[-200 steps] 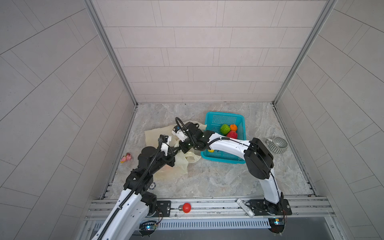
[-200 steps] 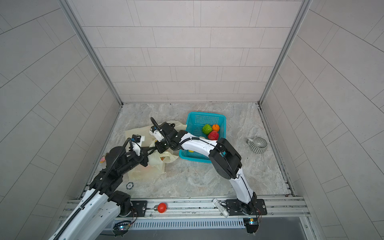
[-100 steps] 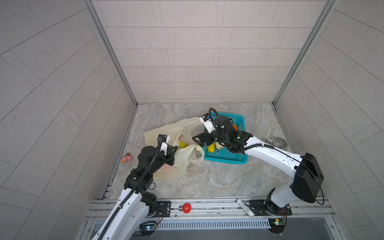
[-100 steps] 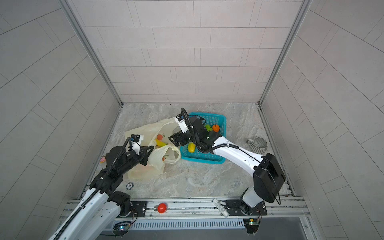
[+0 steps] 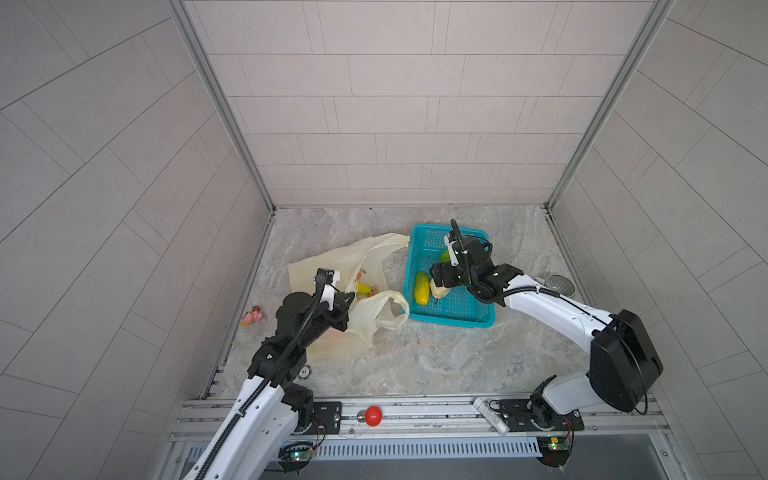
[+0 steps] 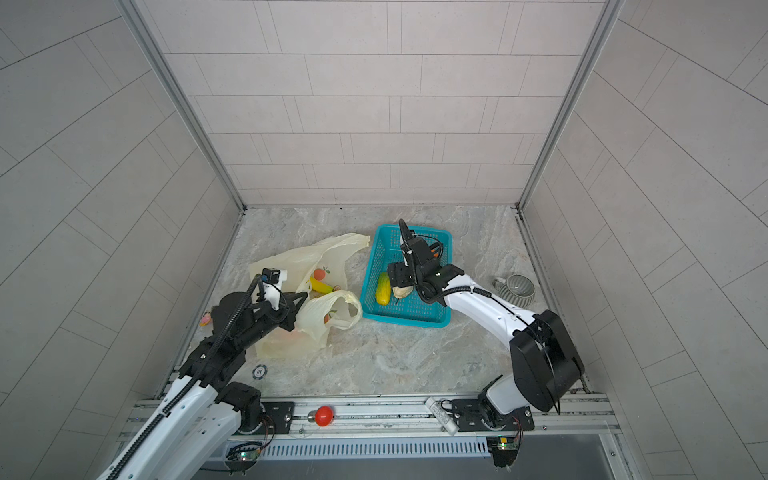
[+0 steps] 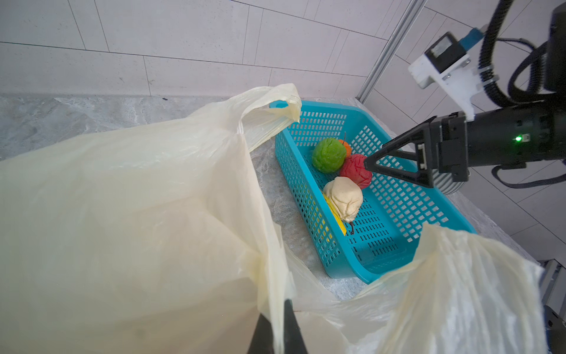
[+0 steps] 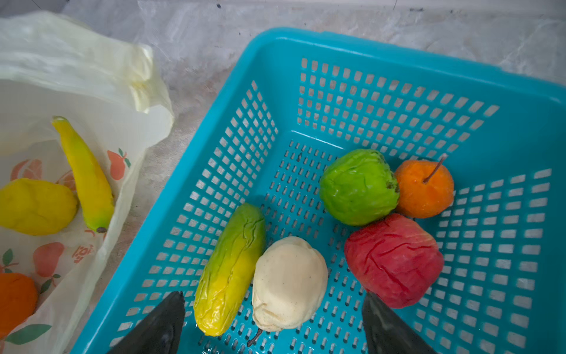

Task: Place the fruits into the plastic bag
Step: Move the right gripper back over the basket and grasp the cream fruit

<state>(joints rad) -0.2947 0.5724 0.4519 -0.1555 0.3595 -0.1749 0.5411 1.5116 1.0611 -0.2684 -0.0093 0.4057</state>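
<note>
The cream plastic bag (image 5: 332, 262) lies left of the teal basket (image 5: 453, 318). My left gripper (image 7: 280, 306) is shut on a fold at the bag's mouth and holds it up. Inside the bag lie a banana (image 8: 85, 174), a yellow fruit (image 8: 36, 207) and an orange one (image 8: 15, 297). My right gripper (image 8: 274, 295) hangs open above the basket. Its fingers are above a beige fruit (image 8: 289, 282) and a long yellow-green fruit (image 8: 229, 269), touching neither. Red (image 8: 395, 260), green (image 8: 358, 187) and orange (image 8: 424, 188) fruits sit further in.
A small pink toy (image 5: 252, 316) lies by the left wall. A striped cup (image 5: 559, 284) stands right of the basket. A red button (image 5: 373, 414) sits on the front rail, and a small round token (image 5: 304, 371) lies beside the left arm's base.
My right gripper has swung away from the bag's mouth to the right and come down over the basket. The left gripper still holds the bag in the same place.
</note>
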